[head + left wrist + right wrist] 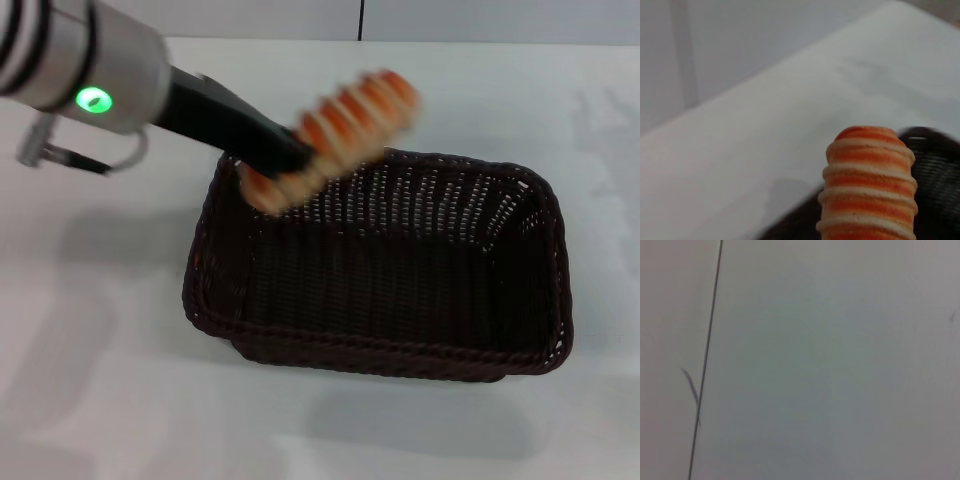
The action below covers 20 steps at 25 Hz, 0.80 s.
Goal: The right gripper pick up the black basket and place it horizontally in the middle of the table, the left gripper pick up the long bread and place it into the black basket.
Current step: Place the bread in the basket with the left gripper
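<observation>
While the basket [380, 270] sits lengthwise mid-table [100, 400], the left gripper [285, 155] reaches in from the far left corner, its black fingers clamped on the bread [330, 135], held tilted in the air above the basket's far left rim.

From my left wrist I see the long toy bread [868, 186], ridged with orange and cream stripes, rising from the frame's lower edge right of centre. Behind it, at lower right, shows the dark woven wicker basket [936, 186]. The plain white surface [765, 145] and a grey panel at upper left fill the rest.
</observation>
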Motion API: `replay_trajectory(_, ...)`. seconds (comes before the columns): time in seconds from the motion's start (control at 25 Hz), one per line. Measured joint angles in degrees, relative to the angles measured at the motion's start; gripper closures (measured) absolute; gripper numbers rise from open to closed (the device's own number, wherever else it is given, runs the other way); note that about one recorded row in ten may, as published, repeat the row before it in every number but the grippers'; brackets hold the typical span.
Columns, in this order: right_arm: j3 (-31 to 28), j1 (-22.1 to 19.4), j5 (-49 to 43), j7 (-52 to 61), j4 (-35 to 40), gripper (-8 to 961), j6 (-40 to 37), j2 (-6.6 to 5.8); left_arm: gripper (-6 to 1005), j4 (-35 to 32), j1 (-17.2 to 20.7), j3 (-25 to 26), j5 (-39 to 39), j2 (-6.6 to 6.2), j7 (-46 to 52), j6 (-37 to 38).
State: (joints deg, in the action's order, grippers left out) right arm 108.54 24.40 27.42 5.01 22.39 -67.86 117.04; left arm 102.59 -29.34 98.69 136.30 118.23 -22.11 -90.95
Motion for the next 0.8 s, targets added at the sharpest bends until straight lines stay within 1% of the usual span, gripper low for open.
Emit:
replay_trajectory(0.12, 0.0, -0.2, 0.0, 0.0, 0.1, 588, 0.0, -0.07, 767, -0.4, -0.1, -2.1, -3.9, 0.05, 0.2, -0.2)
replay_trajectory(0.28, 0.0, -0.3, -0.2, 0.0, 0.2, 588, -0.3, -0.19, 803, -1.6, 0.3, -3.2, -6.1, 0.10, 0.2, 0.2)
replay_trajectory(0.48, 0.0, -0.3, -0.5, 0.0, 0.3, 588, -0.4, -0.26, 706, -3.7, 1.0, -3.2, -7.6, 0.16, 0.2, 1.4)
replay_trajectory(0.72, 0.0, -0.3, -0.6, 0.0, 0.3, 588, -0.4, -0.42, 487, -3.4, 2.2, -3.2, -7.9, 0.16, 0.3, 2.5)
replay_trajectory(0.8, 0.0, -0.3, -0.6, 0.0, 0.3, 588, -0.4, -0.42, 329, -3.3, 3.2, -3.2, -7.7, 0.14, -0.1, 4.8)
